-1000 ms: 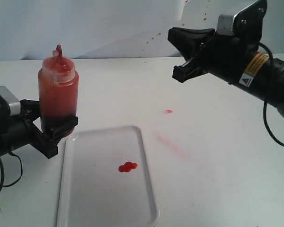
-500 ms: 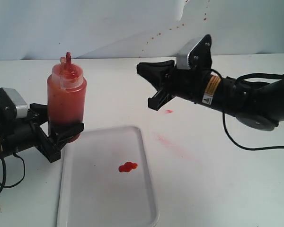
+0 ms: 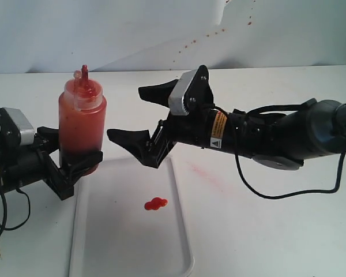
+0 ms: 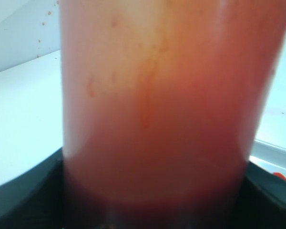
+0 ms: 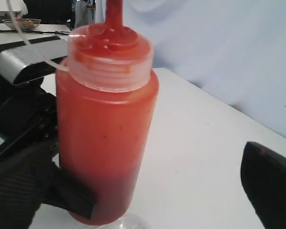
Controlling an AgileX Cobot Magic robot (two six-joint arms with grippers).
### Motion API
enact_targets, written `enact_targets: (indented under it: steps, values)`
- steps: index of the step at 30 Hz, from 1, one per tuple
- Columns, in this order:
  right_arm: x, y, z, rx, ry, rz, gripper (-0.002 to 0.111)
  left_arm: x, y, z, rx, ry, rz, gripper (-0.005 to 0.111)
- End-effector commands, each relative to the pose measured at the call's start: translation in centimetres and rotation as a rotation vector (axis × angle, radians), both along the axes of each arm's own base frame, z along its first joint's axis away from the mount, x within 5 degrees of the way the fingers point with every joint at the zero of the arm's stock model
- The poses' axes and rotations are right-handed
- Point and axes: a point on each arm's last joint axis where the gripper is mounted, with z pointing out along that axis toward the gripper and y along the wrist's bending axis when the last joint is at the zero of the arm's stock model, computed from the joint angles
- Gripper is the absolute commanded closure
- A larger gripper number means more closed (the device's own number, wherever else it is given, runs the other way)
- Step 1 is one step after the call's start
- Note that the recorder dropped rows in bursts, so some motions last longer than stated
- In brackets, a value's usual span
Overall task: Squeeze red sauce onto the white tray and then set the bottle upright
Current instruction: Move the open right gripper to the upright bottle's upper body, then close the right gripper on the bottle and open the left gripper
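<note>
1. On my screen the table (image 3: 277,242) was a plain white surface running back to a pale backdrop.
2. The white tray (image 3: 127,248) lay flat on it, left of the middle, with its long sides running from the near edge toward the back.
3. Just beside the tray's right rim, a faint pinkish-red smear (image 3: 206,173) streaked the bare tabletop.
4. The bottle (image 3: 82,133) stood upright at the tray's far-left corner. I could not tell whether its base rested on the table.
5. A thin black cable (image 3: 0,219) looped over the surface at the far left, and a second black cable (image 3: 282,195) sagged down to the tabletop right of the smear.
</note>
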Motion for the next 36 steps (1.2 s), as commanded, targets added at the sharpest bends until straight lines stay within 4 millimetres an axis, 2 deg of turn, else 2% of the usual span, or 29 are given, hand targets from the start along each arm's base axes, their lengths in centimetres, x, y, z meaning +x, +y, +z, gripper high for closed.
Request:
enact_targets:
  steps: [1, 11, 15, 17, 21, 25, 28, 30, 33, 34, 35, 36]
  values:
    - [-0.4, 0.9, 0.2, 0.004, -0.002, 0.009, 0.004, 0.2, -0.1, 0.8, -0.053, -0.045, -0.005, 0.107]
    - [-2.2, 3.5, 0.5, 0.055, 0.030, 0.020, 0.004, 0.2, -0.1, 0.8, -0.051, -0.044, -0.013, 0.107]
    - [-1.5, 3.3, -0.3, 0.068, 0.082, -0.051, 0.005, 0.1, -0.5, 0.8, -0.050, -0.044, -0.028, 0.107]
    - [-1.4, 3.4, -1.0, 0.084, 0.097, -0.052, 0.005, 0.2, -1.3, 1.0, -0.047, -0.056, -0.066, 0.107]
    - [-1.5, 3.5, -1.3, 0.117, 0.093, -0.035, 0.005, 0.3, -3.7, 1.4, -0.050, -0.082, -0.151, 0.107]
    - [-1.5, 3.5, -1.2, 0.121, 0.091, -0.033, 0.005, 0.1, -4.7, 1.5, -0.051, -0.088, -0.190, 0.107]
    - [-1.5, 3.5, -1.2, 0.121, 0.091, -0.033, 0.008, 0.1, -4.8, 1.5, -0.050, -0.089, -0.192, 0.107]
    - [-1.5, 3.5, -1.3, 0.117, 0.093, -0.035, 0.020, 0.1, -4.8, 1.5, -0.050, -0.089, -0.192, 0.107]
    - [-1.5, 3.5, -1.3, 0.117, 0.093, -0.035, 0.053, 0.1, -4.8, 1.5, -0.050, -0.089, -0.192, 0.107]
    - [-1.6, 3.5, -1.3, 0.109, 0.090, -0.026, 0.068, 0.1, -4.8, 1.5, -0.050, -0.089, -0.192, 0.107]
    - [-1.7, 3.6, -1.4, 0.101, 0.086, -0.012, 0.095, 0.1, -4.8, 1.5, -0.050, -0.089, -0.192, 0.107]
    - [-1.7, 3.6, -1.4, 0.099, 0.084, -0.008, 0.109, 0.1, -4.8, 1.5, -0.048, -0.091, -0.193, 0.107]
